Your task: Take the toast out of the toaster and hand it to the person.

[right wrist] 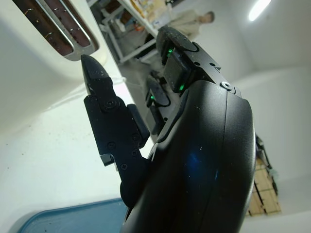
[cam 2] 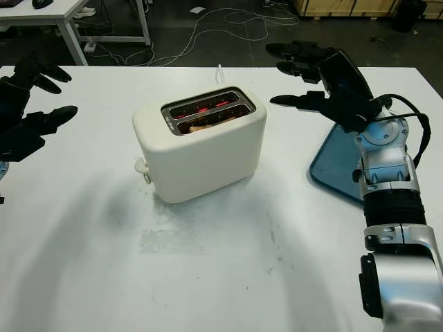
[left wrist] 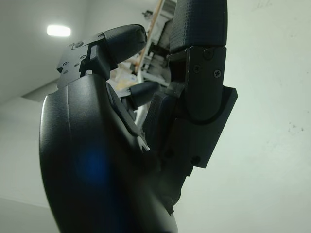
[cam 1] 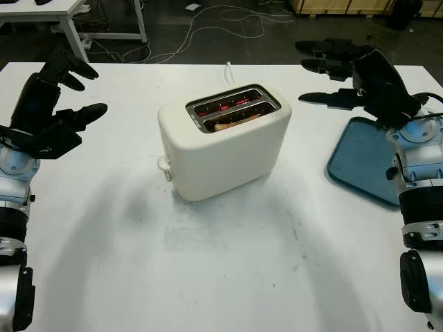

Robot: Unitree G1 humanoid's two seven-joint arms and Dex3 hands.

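A cream two-slot toaster (cam 1: 225,142) stands in the middle of the white table (cam 1: 208,277), its elements glowing red. A slice of toast (cam 1: 232,122) sits low in the nearer slot. My right hand (cam 1: 339,72) hovers open to the right of the toaster, above the table's far right part, fingers pointing left toward it. In the right wrist view the toaster's slots (right wrist: 58,24) lie just beyond my fingertips (right wrist: 95,73). My left hand (cam 1: 66,93) is open at the table's left edge, well apart from the toaster.
A blue tray (cam 1: 363,162) lies on the table at the right, under my right forearm. The toaster's lever knob (cam 1: 164,164) sticks out on its left end. Cables and table legs (cam 1: 76,34) are on the floor behind. A person (right wrist: 194,19) stands far off.
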